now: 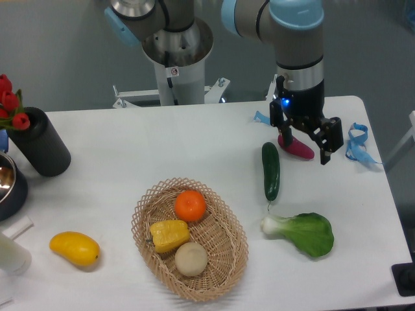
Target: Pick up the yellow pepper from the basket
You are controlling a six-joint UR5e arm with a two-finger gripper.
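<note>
Yellow pepper (169,234): lies in the basket (227,259), on its left side, resting on the wicker floor. An orange (190,205) sits just behind it toward the far rim; a pale round fruit (191,258) sits just in front and to the right, touching or nearly touching the pepper. Basket stands on the white table (130,149), near the front edge, centre.

My gripper (306,148): fingers spread apart, nothing between them. It hangs over the far right part of the table, well apart from the basket. A magenta, oblong item (297,148) lies on the table under and between my fingers; I cannot tell whether a finger touches it. A blue light glows on my wrist.

Other items: cucumber (270,171) lying lengthwise just left of my gripper; bok choy (305,232) in front of the cucumber; blue ribbon (357,144) at the right edge; yellow-orange mango (75,249) at front left, outside the basket; black cylinder (40,142) holding red flowers (9,103) at far left; dark bowl (9,184) cut off by the left edge.
</note>
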